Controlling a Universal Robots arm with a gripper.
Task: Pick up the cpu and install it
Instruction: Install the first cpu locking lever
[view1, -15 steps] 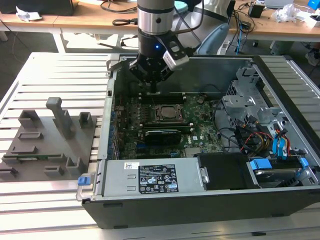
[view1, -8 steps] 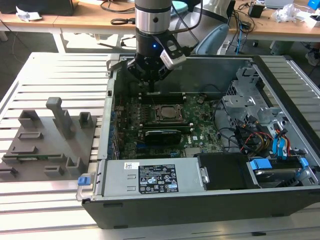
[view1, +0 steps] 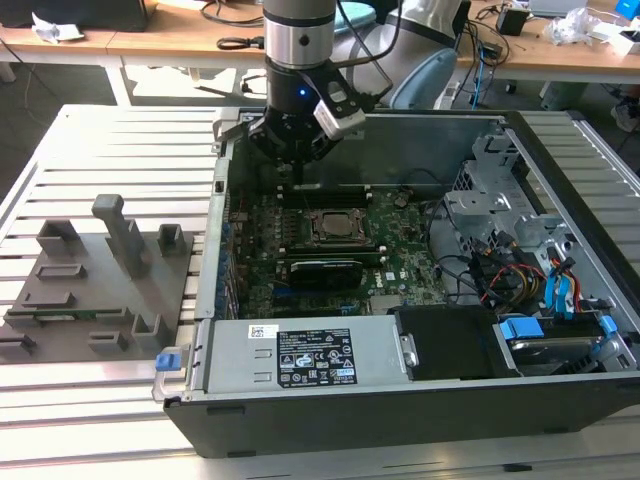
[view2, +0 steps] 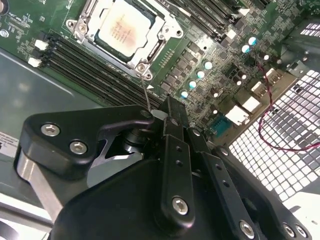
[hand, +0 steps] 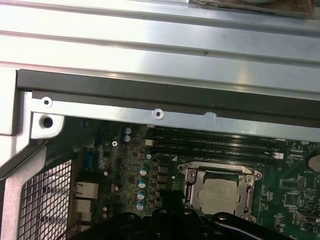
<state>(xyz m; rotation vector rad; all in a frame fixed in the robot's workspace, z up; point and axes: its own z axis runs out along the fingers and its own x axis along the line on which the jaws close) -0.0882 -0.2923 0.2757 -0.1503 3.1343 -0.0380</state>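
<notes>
The cpu (view1: 335, 226), a small square chip with a shiny silvery-pink top, lies flat in its socket on the green motherboard inside the open computer case (view1: 400, 405). It shows in both wrist views (view2: 125, 27) (hand: 220, 192), framed by the metal socket bracket. My gripper (view1: 298, 168) hangs over the far part of the board, beyond the socket and above it, with no chip in it. A thin metal lever (view2: 145, 92) rises from the socket's corner and its upper end meets the gripper's tip (view2: 162, 114).
Memory slots (view2: 90, 67) run alongside the socket. A drive cage and cable bundle (view1: 520, 270) fill the case at the exterior view's right. A grey fixture tray with upright pegs (view1: 100, 275) lies outside the case at the left. The case's back wall (hand: 160, 97) is close.
</notes>
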